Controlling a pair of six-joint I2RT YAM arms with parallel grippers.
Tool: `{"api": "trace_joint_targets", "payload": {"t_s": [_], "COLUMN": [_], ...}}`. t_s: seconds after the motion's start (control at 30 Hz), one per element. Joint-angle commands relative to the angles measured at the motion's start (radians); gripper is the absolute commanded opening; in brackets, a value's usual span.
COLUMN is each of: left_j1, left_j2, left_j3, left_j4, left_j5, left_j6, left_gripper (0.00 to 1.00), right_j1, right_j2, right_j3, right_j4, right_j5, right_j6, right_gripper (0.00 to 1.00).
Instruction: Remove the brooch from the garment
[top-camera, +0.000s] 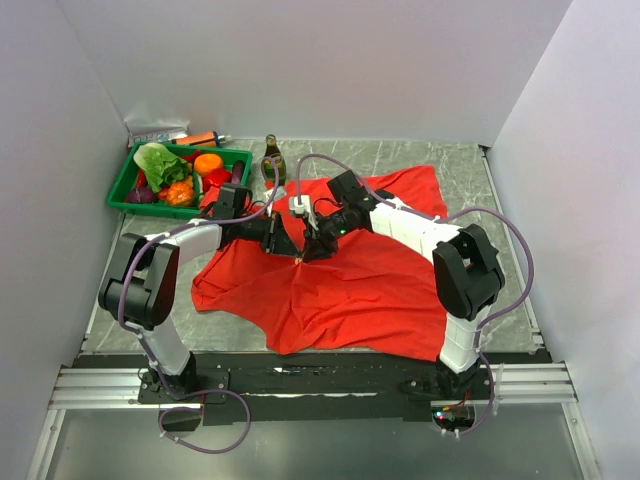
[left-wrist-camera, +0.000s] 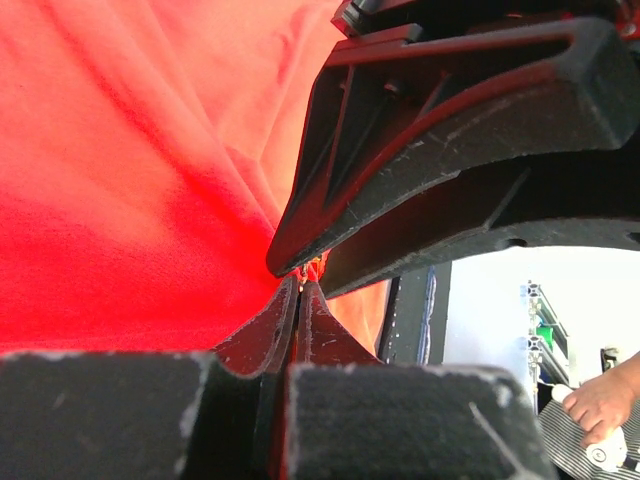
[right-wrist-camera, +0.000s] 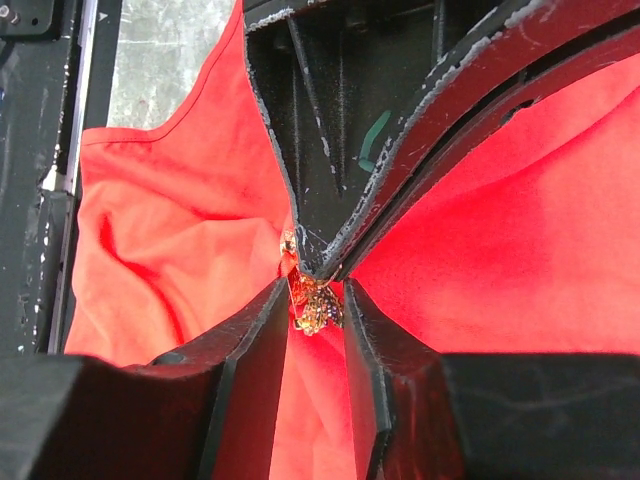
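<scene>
The red garment (top-camera: 350, 290) lies spread over the table, creased toward the middle. Both grippers meet over that middle. My left gripper (top-camera: 297, 250) comes in from the left, and its jaws (left-wrist-camera: 298, 285) are pressed together on a raised pinch of the red fabric (left-wrist-camera: 130, 180). My right gripper (top-camera: 313, 248) reaches in from the upper right. In the right wrist view its fingers (right-wrist-camera: 275, 330) stand apart on either side of the brooch (right-wrist-camera: 320, 308), a small gold, beaded pin on the cloth (right-wrist-camera: 160, 230). The left gripper's shut tip (right-wrist-camera: 320, 262) touches the brooch's top.
A green crate (top-camera: 135, 190) of vegetables and fruit stands at the back left, with a dark bottle (top-camera: 272, 160) beside it and an orange-ended tube (top-camera: 200, 137) behind. White walls close in three sides. A person's hand (left-wrist-camera: 600, 400) shows beyond the table edge.
</scene>
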Motion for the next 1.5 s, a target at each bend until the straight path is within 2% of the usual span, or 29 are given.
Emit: {"api": "trace_joint_targets", "payload": {"t_s": [0.0,0.17,0.2,0.33,0.43,0.47,0.5,0.6,0.67,0.77,0.83,0.87,0.97,1.1,1.3,1.47], "left_j1": [0.011,0.013,0.014,0.019,0.031,0.036,0.036,0.036,0.036,0.039,0.040,0.039,0.042,0.042,0.042,0.042], "left_j2": [0.006,0.003,0.003,-0.009,-0.024,-0.026,-0.026,-0.023,-0.029,-0.034,-0.034,-0.035,-0.041,-0.054,-0.067,-0.075], "left_j3": [0.048,0.048,0.048,0.033,-0.004,-0.030,-0.038,-0.053,-0.046,-0.036,-0.033,-0.029,-0.024,-0.015,-0.023,0.019], "left_j4": [0.031,0.034,0.034,0.132,0.303,0.405,0.447,0.488,0.434,0.335,0.289,0.272,0.209,0.140,0.124,0.035], "left_j5": [0.021,0.026,0.026,0.035,0.050,0.055,0.056,0.063,0.049,0.018,0.012,0.009,0.007,0.003,0.012,-0.011], "left_j6": [-0.004,-0.014,-0.024,-0.105,-0.264,-0.363,-0.401,-0.452,-0.389,-0.303,-0.271,-0.240,-0.176,-0.105,-0.100,-0.007], "left_gripper": [0.01,0.01,0.01,0.01,0.01,0.01,0.01,0.01,0.01,0.01,0.01,0.01,0.01,0.01,0.01,0.01], "right_j1": [0.024,0.041,0.045,0.073,0.101,0.108,0.113,0.131,0.130,0.121,0.101,0.066,-0.017,-0.094,-0.111,-0.074], "right_j2": [0.020,0.019,0.013,-0.021,-0.029,-0.032,-0.036,-0.044,-0.036,-0.035,-0.050,-0.058,-0.107,-0.190,-0.227,-0.222], "right_j3": [0.023,0.008,-0.006,-0.081,-0.098,-0.102,-0.110,-0.118,-0.093,-0.053,-0.030,-0.024,-0.006,-0.007,-0.033,-0.116], "right_j4": [0.006,0.053,0.082,0.171,0.219,0.225,0.251,0.262,0.244,0.170,0.136,0.115,0.104,0.130,0.116,0.156], "right_j5": [0.004,0.065,0.128,0.259,0.397,0.423,0.459,0.546,0.537,0.465,0.423,0.347,0.253,0.130,0.099,0.145], "right_j6": [-0.013,0.002,0.022,0.062,0.140,0.172,0.191,0.250,0.287,0.313,0.355,0.405,0.480,0.501,0.455,0.413], "right_gripper": [0.32,0.24,0.24,0.20,0.17,0.19,0.20,0.30,0.39,0.46,0.47,0.48,0.50,0.52,0.52,0.52]}}
